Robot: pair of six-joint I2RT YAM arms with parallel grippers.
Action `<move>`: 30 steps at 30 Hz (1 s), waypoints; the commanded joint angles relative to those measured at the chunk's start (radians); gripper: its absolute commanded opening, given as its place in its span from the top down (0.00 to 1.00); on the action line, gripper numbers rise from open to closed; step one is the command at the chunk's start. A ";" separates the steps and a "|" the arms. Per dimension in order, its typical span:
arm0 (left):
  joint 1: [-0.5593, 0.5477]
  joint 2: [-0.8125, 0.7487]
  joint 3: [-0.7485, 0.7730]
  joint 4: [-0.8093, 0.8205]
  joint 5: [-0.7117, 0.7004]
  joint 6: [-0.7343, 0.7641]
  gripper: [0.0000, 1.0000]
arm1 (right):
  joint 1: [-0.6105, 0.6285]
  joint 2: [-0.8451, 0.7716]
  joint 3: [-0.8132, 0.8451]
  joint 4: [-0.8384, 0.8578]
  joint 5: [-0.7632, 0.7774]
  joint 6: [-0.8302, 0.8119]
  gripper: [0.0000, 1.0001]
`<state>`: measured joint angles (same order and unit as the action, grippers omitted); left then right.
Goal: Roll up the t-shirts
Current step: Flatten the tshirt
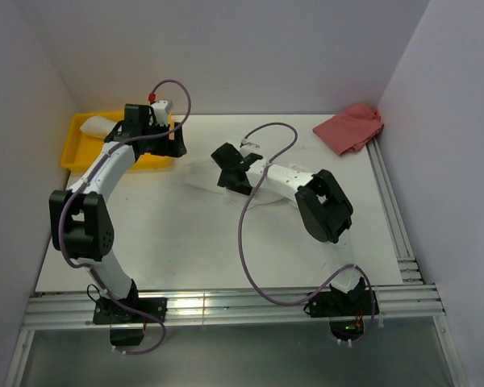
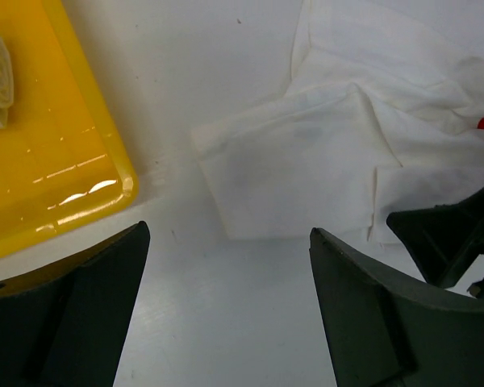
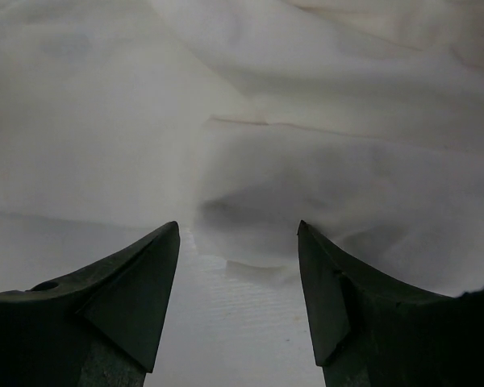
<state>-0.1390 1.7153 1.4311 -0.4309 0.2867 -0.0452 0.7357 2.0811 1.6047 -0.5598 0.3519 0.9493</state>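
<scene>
T-shirt (image 2: 306, 169), right arm (image 1: 284, 177) stretched low, fingers (image 3: 129, 298) apart

Lighting: bright, even, overhead. Shadows: soft, faint on table (image 1: 185, 234). Glare: streaks on yellow tray (image 2: 85, 189); sheen on near rail (image 1: 185, 305). Focus: right wrist view soft, t-shirt (image 3: 323, 161) folds hazy, fingers (image 3: 137, 282) sharp.

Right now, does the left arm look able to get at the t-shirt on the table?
Probably yes: the left gripper hangs open just short of the t-shirt, with only bare table between them.
</scene>
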 commanded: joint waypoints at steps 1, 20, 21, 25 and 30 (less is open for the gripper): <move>-0.022 0.073 0.104 0.034 -0.026 0.015 0.14 | 0.007 0.028 0.044 -0.061 0.044 0.002 0.33; -0.106 0.388 0.269 0.031 -0.109 0.034 0.26 | -0.004 -0.084 -0.221 0.046 0.048 0.043 0.75; -0.106 0.392 0.269 0.031 -0.110 0.034 0.27 | -0.004 -0.088 -0.224 0.046 0.047 0.045 0.77; -0.109 0.425 0.276 0.032 -0.123 0.034 0.31 | -0.004 -0.127 -0.239 0.051 0.045 0.052 0.83; -0.113 0.469 0.310 0.021 -0.129 0.070 0.33 | -0.004 -0.193 -0.267 0.054 0.056 0.054 0.83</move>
<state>-0.2459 2.1674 1.6875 -0.4255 0.1761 -0.0105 0.7368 1.9747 1.3491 -0.4953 0.3817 0.9886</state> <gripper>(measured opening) 0.675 0.179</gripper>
